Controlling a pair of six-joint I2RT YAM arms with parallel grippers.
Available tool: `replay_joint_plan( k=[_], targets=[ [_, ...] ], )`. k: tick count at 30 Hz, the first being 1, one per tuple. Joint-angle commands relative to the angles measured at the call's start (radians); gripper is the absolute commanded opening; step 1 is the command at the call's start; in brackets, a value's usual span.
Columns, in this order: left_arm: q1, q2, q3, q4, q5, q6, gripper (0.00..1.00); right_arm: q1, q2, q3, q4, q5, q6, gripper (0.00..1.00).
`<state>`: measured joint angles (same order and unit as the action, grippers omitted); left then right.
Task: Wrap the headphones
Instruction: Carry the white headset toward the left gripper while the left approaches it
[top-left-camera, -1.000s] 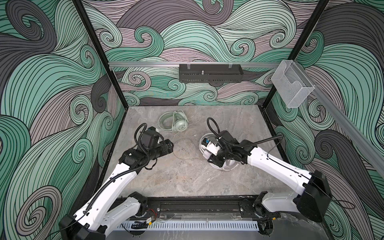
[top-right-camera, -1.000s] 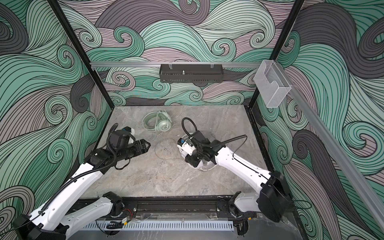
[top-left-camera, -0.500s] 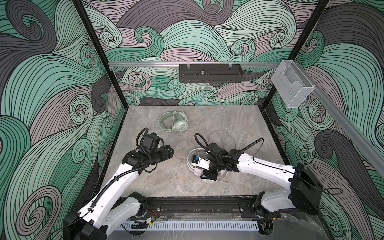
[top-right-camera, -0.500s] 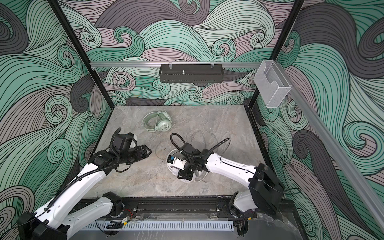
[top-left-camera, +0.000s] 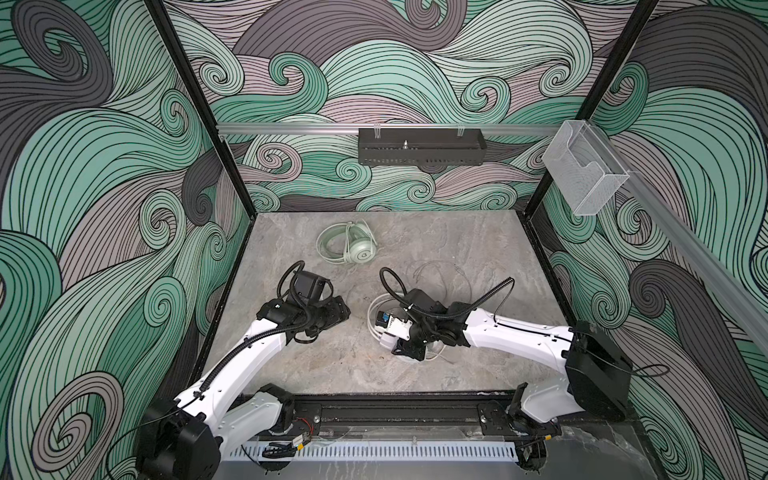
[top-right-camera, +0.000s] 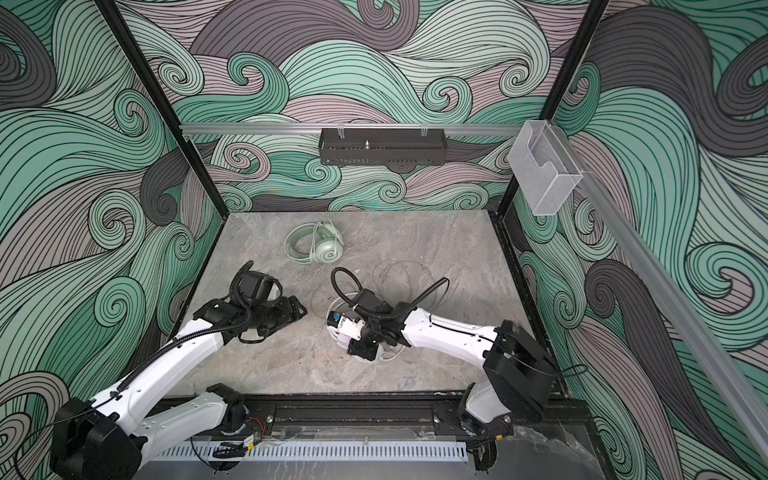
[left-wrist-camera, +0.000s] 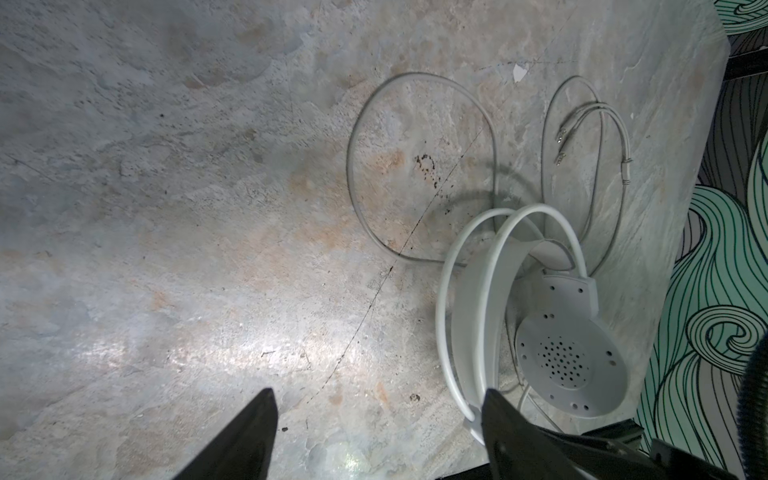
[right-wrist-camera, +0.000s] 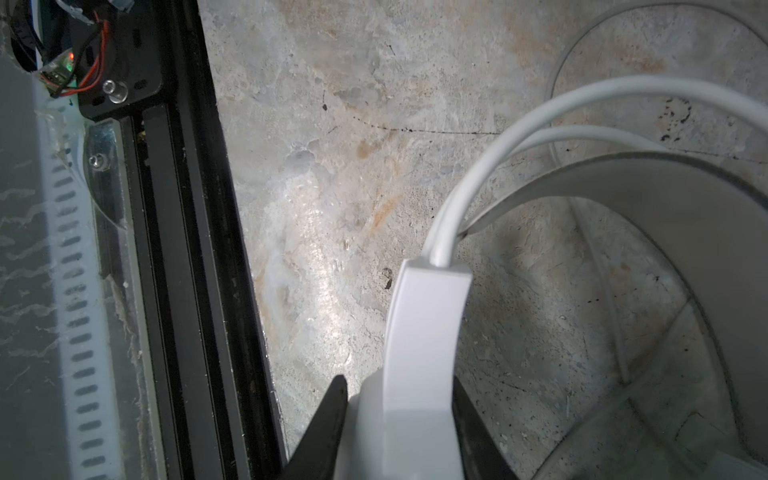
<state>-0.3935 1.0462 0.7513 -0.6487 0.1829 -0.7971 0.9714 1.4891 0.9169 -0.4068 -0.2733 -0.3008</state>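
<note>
Right end effector (right-wrist-camera: 399, 415) clamped on the white headset (left-wrist-camera: 569, 353), at the slider where the headband (right-wrist-camera: 685, 199) meets the earcup; unit is centre-front on the surface (top-left-camera: 457, 249). Left end effector (left-wrist-camera: 376, 411) jaws apart, empty, just beside that headband, contact unclear. White headset's cable (left-wrist-camera: 353, 178) lies in loose loops on the surface. Mint green headset (top-left-camera: 359, 251) sits near the back, well apart from both arms.

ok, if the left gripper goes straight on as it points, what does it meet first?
Probably the white headset, its band right ahead of one finger of the left gripper; between the fingers only bare table, then the cable loop. Depth unclear.
</note>
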Motion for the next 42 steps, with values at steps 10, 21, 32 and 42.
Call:
replay_joint_plan(
  k=[10,21,32,42],
  targets=[
    [0.013,0.125,0.089,0.085,0.204,0.042,0.79,0.083,-0.062,-0.056,0.032,0.369,-0.022,0.24],
    [0.013,0.179,0.228,0.05,0.272,0.255,0.8,0.185,-0.136,-0.076,0.07,0.562,-0.122,0.27],
    [-0.057,0.369,0.3,0.103,0.202,0.291,0.81,0.218,-0.121,-0.052,0.059,0.533,-0.11,0.29],
    [-0.134,0.473,0.347,0.136,0.144,0.295,0.8,0.237,-0.145,-0.054,0.052,0.531,-0.107,0.3]
  ],
)
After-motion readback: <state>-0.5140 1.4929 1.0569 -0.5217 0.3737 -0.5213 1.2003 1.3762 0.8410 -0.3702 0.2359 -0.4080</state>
